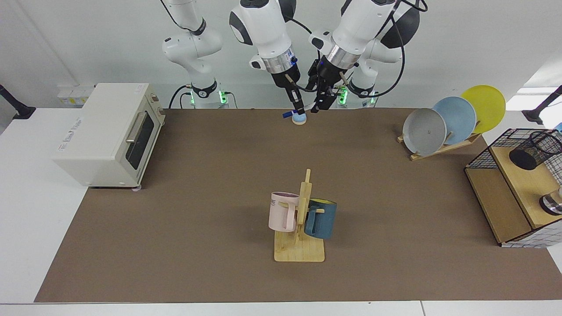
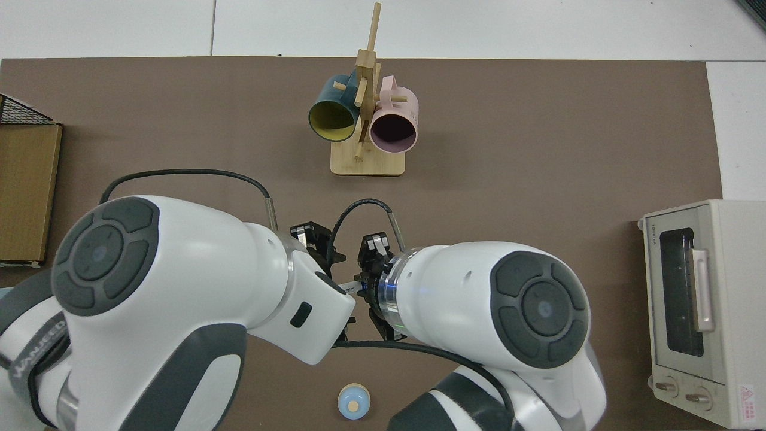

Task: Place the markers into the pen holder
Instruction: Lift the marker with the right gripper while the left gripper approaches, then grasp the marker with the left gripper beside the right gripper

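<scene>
Facing view: the right hand (image 1: pixel 299 108) is clamped on the slim marker (image 1: pixel 290 114), blue cap outward, above the brown worktop (image 1: pixel 219 197); the left hand (image 1: pixel 319 105) is at its white end, grip unclear, and the black wire-mesh pen holder (image 1: pixel 534 149) lies tilted on a wooden shelf well apart. Top view: white rounded arm shells hide both hands and nearly all the marker.
</scene>
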